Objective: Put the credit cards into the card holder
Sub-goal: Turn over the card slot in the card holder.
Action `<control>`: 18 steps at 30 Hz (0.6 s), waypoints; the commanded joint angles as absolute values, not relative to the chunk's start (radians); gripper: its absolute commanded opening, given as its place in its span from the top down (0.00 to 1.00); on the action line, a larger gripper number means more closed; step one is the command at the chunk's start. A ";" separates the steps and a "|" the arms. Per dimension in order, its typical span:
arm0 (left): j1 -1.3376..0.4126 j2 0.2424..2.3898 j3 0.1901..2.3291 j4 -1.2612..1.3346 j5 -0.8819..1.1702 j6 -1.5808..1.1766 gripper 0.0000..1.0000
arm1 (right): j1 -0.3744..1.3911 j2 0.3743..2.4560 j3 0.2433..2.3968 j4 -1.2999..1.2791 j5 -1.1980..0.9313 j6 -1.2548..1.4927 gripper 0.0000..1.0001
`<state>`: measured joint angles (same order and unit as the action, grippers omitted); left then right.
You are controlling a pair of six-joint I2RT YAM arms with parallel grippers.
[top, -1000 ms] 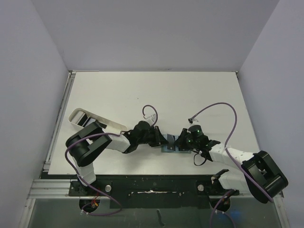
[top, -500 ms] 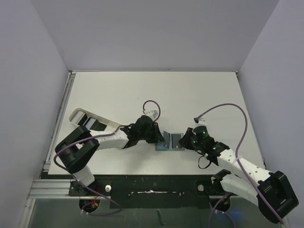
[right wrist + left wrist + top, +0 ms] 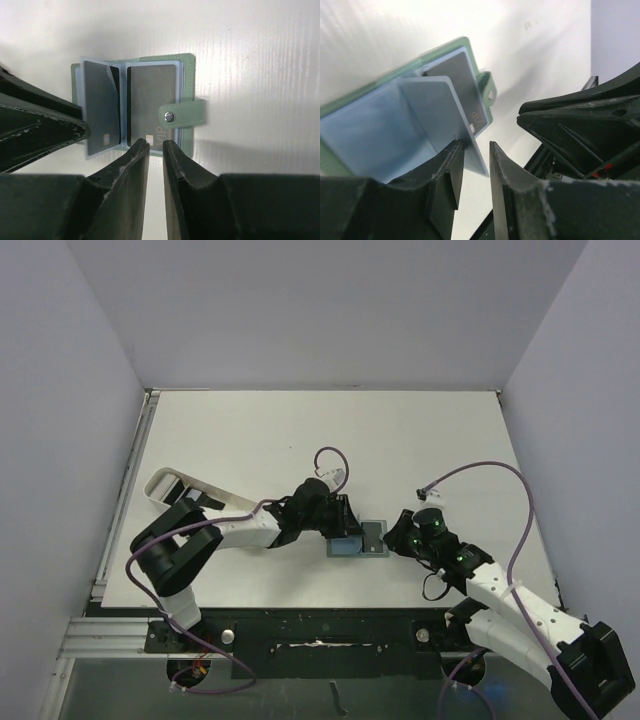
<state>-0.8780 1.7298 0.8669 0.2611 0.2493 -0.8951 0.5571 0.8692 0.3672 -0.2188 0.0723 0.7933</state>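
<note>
Left claw (image 3: 476,146) stands slightly parted, a blue sleeve leaf (image 3: 427,107) of the card holder (image 3: 186,80) passing through the gap. Right claw (image 3: 156,143) is open by a slit and empty, tips at the holder's near edge. The holder lies open on the white table (image 3: 300,430), 2 dark credit cards (image 3: 152,97) in its sleeves, snap tab (image 3: 182,113) curled inward.

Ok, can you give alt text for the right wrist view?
An open green card holder lies on a white table, dark cards tucked inside, snap tab to the right. The right end effector, nearly closed, points at its lower edge; the left end effector sits at its left side.
</note>
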 commanded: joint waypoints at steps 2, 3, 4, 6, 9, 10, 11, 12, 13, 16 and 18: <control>-0.895 1.781 0.941 0.451 0.349 -0.947 0.74 | 0.561 0.773 0.409 -0.276 0.144 0.792 0.79; -0.895 1.779 0.946 0.434 0.343 -0.942 0.74 | 0.561 0.758 0.412 -0.291 0.150 0.795 0.79; -0.893 1.771 0.950 0.421 0.332 -0.930 0.74 | 0.561 0.741 0.413 -0.297 0.155 0.796 0.78; -0.890 1.740 0.950 0.371 0.301 -0.898 0.72 | 0.561 0.713 0.413 -0.309 0.159 0.796 0.77; -0.878 1.691 0.962 0.275 0.251 -0.823 0.68 | 0.561 0.677 0.414 -0.319 0.164 0.803 0.74; -0.871 1.676 0.966 0.243 0.230 -0.796 0.65 | 0.561 0.669 0.416 -0.319 0.164 0.805 0.73; -0.866 1.658 0.971 0.211 0.212 -0.771 0.62 | 0.561 0.662 0.416 -0.319 0.162 0.806 0.72; -0.860 1.640 0.977 0.177 0.190 -0.745 0.58 | 0.561 0.655 0.417 -0.319 0.159 0.807 0.70; -0.855 1.618 0.982 0.138 0.163 -0.719 0.53 | 0.562 0.650 0.420 -0.320 0.156 0.808 0.69; -0.828 1.553 0.997 0.012 0.086 -0.640 0.38 | 0.561 0.635 0.428 -0.327 0.149 0.807 0.63; -0.800 1.502 1.015 -0.076 0.044 -0.586 0.30 | 0.562 0.624 0.435 -0.328 0.144 0.803 0.58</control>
<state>-0.8455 1.6188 0.9432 0.0910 0.1635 -0.7319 0.5571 0.6506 0.3782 -0.3416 0.1314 0.8032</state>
